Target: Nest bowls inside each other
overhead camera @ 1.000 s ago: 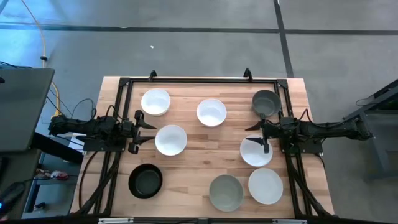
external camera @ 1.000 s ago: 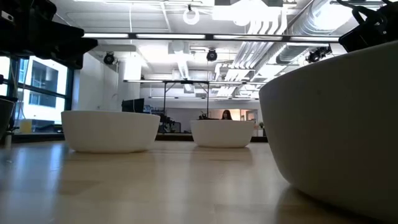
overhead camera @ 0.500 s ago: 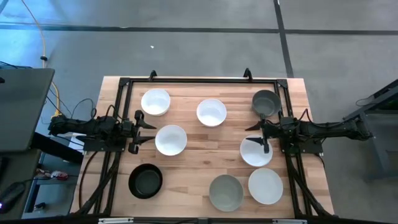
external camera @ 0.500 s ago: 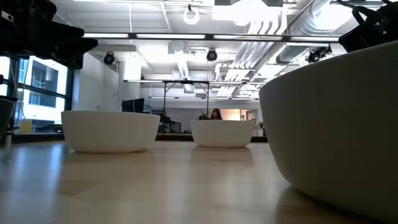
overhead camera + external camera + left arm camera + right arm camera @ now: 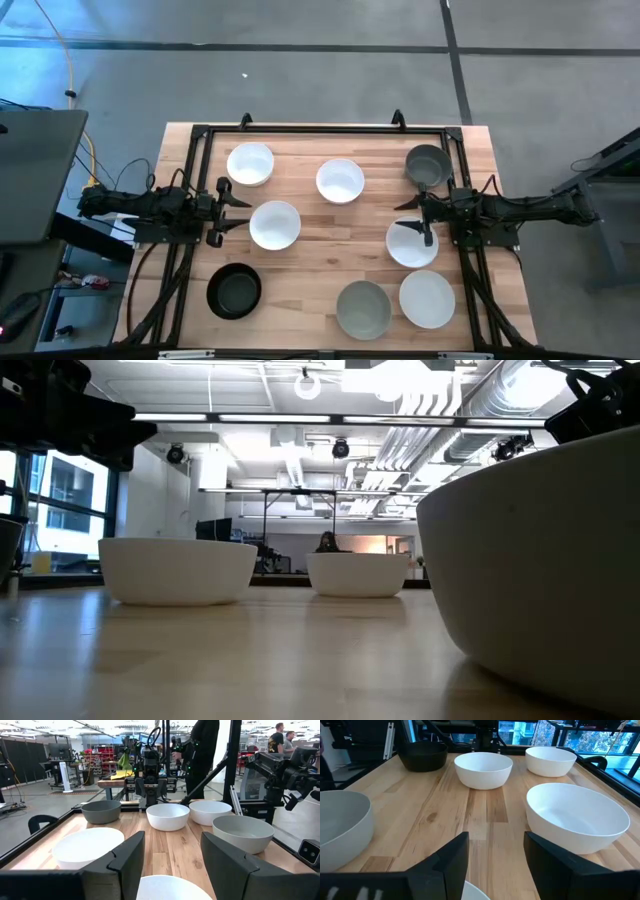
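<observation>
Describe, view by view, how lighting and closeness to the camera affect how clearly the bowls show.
High view: even light, every bowl sharp, soft shadows. Low view: bright ceiling lights behind, a big grey bowl looms at the right, hiding what is behind it. Left wrist view: the nearest white bowl is cut off between the open left gripper fingers.

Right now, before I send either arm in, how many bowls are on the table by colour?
White bowls: 5
Grey to grey-green bowls: 2
Black bowls: 1
Total: 8 bowls, all standing apart on the table, none nested yet.
</observation>
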